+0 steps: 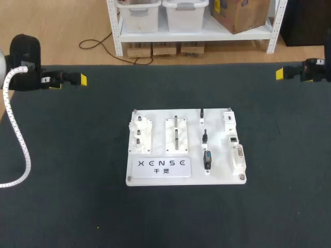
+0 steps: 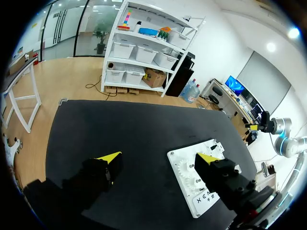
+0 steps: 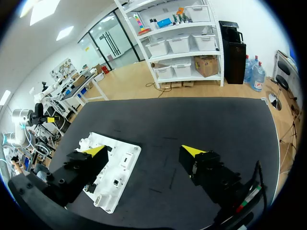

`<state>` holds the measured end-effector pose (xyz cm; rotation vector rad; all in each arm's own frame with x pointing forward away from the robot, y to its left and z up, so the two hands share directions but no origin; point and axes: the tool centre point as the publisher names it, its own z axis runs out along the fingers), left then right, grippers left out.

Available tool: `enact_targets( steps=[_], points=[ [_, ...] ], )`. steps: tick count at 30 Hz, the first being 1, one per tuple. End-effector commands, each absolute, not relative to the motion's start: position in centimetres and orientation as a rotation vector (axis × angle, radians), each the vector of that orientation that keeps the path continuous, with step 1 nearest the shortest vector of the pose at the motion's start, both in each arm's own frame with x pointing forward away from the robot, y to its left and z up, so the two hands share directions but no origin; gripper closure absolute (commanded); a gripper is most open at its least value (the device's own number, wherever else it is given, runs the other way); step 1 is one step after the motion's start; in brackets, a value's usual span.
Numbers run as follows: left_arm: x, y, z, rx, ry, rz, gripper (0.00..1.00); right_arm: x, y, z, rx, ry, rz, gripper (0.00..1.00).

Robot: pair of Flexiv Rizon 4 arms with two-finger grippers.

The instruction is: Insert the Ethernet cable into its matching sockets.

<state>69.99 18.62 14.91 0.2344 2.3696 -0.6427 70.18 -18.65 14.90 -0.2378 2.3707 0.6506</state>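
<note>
Smack in the middle of the surface (image 1: 77, 155), on the board (image 1: 217, 176), the black cable (image 1: 205, 137) looks light and floppy, so pinching its stiff plug (image 1: 207, 159) seems smartest, while left gripper (image 2: 158, 158) and right gripper (image 3: 145, 151) hang wide open and empty, well away.

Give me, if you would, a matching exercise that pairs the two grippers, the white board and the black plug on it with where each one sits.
Things:
1. left gripper
2. right gripper
3. white board
4. black plug

Places:
A. on the board, right of its middle
B. over the far left part of the table, open
C. in the middle of the table
D. over the table's far right part, open

Pairs: 1-B, 2-D, 3-C, 4-A.
</note>
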Motion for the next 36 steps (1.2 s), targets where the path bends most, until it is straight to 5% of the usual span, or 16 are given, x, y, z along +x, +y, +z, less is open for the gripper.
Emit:
enact_targets(
  steps=[1,15,36],
  points=[
    [70.0,18.5,15.0,0.230,2.378,-0.633,0.00,70.1,-18.6,14.9,-0.237,2.372,0.647,0.00],
    [70.5,18.1,15.1,0.358,2.336,-0.671,0.00,70.1,-18.6,14.9,-0.237,2.372,0.647,0.00],
    [67.5,4.0,14.1,1.392,1.472,-1.114,0.00,70.1,-18.6,14.9,-0.237,2.372,0.647,0.00]
  ],
)
